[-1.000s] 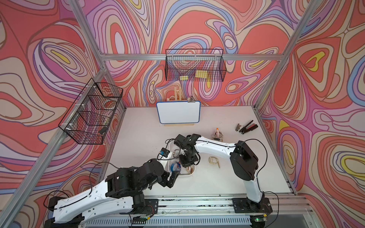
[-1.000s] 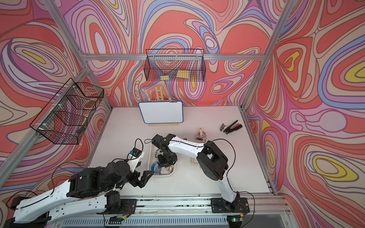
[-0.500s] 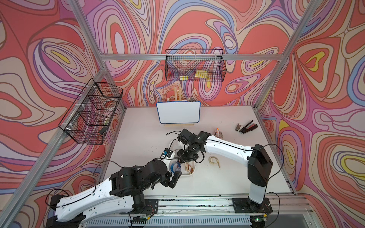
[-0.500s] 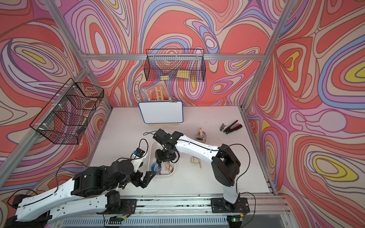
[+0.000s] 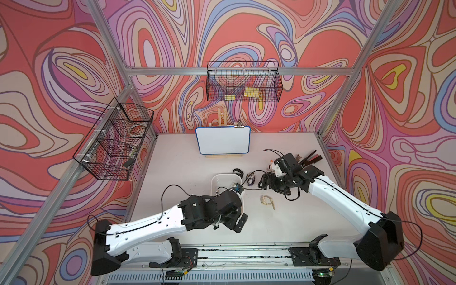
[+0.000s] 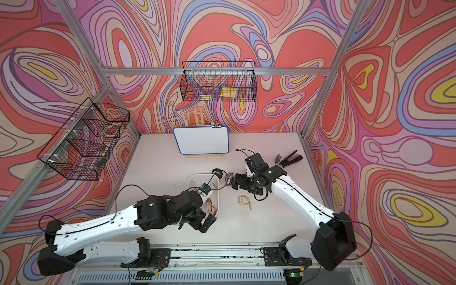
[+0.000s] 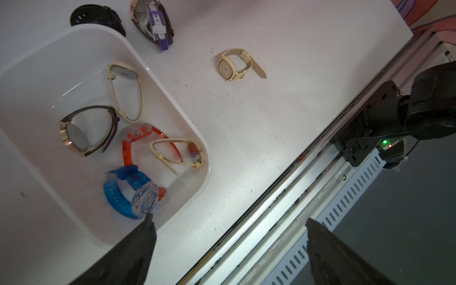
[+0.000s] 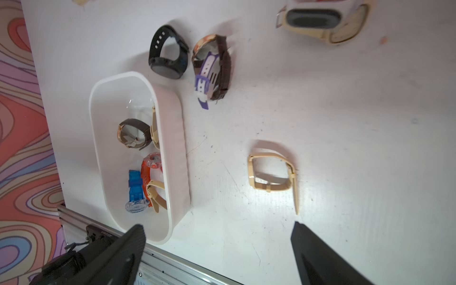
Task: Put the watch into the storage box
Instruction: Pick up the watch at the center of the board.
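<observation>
Five watches (image 7: 145, 199) inside the white storage box (image 7: 56, 71)

1. Top views: mounted high at the front, looking steeply down across the whole bench (image 5: 177, 167) toward the rear wall (image 5: 246, 37); nearly identical coverage.
2. Left wrist: close above the box (image 7: 172, 108).
3. Right wrist: close, shares the box.

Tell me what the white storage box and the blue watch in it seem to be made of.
Storage box: looks like glossy white plastic, with a smooth moulded rim and light streaks inside. Blue watch: probably translucent plastic or resin; the strap lets light through and the case looks clear.
</observation>
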Action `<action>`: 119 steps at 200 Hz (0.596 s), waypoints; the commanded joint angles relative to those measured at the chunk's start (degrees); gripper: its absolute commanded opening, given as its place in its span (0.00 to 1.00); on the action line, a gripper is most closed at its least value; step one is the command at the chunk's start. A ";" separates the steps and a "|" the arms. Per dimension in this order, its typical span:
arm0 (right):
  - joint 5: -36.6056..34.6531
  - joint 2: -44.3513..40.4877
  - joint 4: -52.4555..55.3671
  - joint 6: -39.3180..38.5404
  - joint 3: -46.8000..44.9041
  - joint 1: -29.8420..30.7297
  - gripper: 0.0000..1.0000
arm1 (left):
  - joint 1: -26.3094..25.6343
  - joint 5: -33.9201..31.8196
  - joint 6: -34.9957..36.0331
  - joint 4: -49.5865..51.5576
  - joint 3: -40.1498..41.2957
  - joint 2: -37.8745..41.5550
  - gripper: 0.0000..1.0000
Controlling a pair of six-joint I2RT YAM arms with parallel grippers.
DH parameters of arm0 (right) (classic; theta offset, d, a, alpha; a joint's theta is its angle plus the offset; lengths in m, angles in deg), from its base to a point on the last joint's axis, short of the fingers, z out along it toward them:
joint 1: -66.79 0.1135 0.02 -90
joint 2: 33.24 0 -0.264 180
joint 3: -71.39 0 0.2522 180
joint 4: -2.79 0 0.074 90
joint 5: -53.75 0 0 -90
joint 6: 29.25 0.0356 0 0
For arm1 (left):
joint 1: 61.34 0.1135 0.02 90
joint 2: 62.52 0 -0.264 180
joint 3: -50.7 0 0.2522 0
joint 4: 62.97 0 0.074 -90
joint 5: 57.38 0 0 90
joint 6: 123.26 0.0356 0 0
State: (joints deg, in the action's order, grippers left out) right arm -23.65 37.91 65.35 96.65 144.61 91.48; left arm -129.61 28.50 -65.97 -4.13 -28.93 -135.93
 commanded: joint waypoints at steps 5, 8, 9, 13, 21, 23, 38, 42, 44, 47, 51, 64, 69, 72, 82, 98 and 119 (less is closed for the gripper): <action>-2.24 -5.76 1.92 0.39 -2.64 -4.05 0.98 | 0.44 4.47 0.75 3.73 -9.31 -12.02 0.98; -2.16 -6.37 2.22 0.20 -2.78 -4.30 0.98 | 0.65 4.90 0.66 3.97 -10.38 -13.42 0.97; -2.15 -6.51 2.29 0.21 -2.86 -4.34 0.98 | 0.75 5.08 0.64 4.01 -10.67 -13.78 0.97; -1.98 -7.21 2.57 0.03 -3.14 -4.54 0.98 | 1.10 5.76 0.45 4.15 -11.84 -15.46 0.96; -1.14 -8.68 2.83 -0.58 -3.65 -4.57 0.98 | 2.03 7.26 -0.08 4.43 -13.88 -18.55 0.93; -0.84 -9.06 2.91 -0.66 -3.83 -4.58 0.98 | 2.36 7.52 -0.32 4.52 -14.34 -19.30 0.93; 0.05 -12.10 4.65 -1.20 -4.52 -4.60 0.98 | 4.60 9.98 -1.97 4.56 -16.98 -23.69 0.83; -0.26 -13.09 5.26 -1.20 -4.61 -4.56 0.98 | 5.16 10.73 -2.23 4.34 -17.51 -24.58 0.81; -0.40 -13.55 5.57 -1.19 -4.68 -4.63 0.98 | 5.40 11.02 -2.42 4.28 -17.69 -25.03 0.81; -0.65 -14.29 6.06 -1.18 -4.75 -4.62 0.98 | 5.73 11.48 -2.55 3.99 -18.01 -25.52 0.80; -0.89 -15.40 6.69 -1.30 -4.79 -4.59 0.98 | 6.11 12.06 -2.74 3.63 -18.26 -25.99 0.79; -0.80 -18.62 8.25 -1.83 -4.88 -4.56 0.98 | 7.08 13.91 -3.19 1.95 -19.02 -27.47 0.76; -0.68 -19.62 8.72 -1.97 -4.88 -4.58 0.98 | 7.30 14.73 -3.16 1.46 -19.39 -28.07 0.76; -0.55 -20.26 9.02 -1.97 -4.89 -4.56 0.98 | 7.46 15.15 -3.12 1.16 -19.73 -28.36 0.75; 0.23 -22.03 9.92 -2.64 -4.97 -4.58 0.98 | 7.93 16.44 -2.92 0.72 -20.94 -29.89 0.72; 1.91 -23.95 12.03 -4.15 -4.56 -4.56 0.98 | 8.78 18.18 -2.71 0.65 -23.19 -32.78 0.70; 3.23 -26.45 15.61 -6.04 -3.86 -4.63 0.98 | 9.45 20.45 -2.36 0.42 -25.74 -36.08 0.67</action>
State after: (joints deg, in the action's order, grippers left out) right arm -22.62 13.45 75.58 93.74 140.22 87.11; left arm -120.89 44.70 -68.24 -3.41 -51.60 -168.82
